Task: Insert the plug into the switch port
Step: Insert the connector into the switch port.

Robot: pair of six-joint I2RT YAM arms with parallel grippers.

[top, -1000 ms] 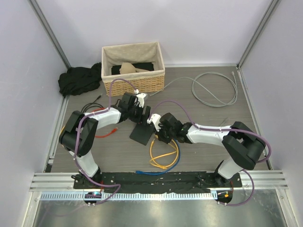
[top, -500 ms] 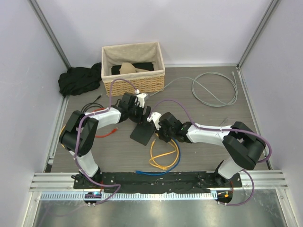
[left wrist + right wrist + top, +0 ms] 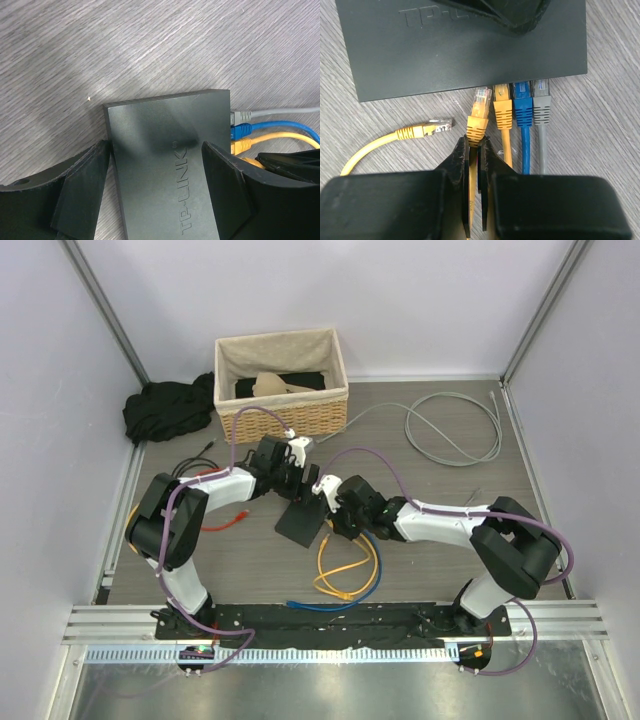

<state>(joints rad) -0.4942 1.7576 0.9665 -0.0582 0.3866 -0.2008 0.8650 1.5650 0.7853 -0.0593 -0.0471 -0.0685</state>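
Alignment matters most here: the plug (image 3: 480,105), pinched at its yellow boot by the narrow jaws of the right gripper (image 3: 474,142), sits just short of the free port and tilts slightly. Square it, then push straight in. The switch (image 3: 303,521) lies in the middle of the desk (image 3: 430,570), near of the basket (image 3: 282,420). The left gripper (image 3: 156,150) spans it with jaws wide; whether it presses down, you cannot tell. Your right wrist view shows the tip-to-port gap beside the seated cables (image 3: 522,110); overhead, the arms hide it.
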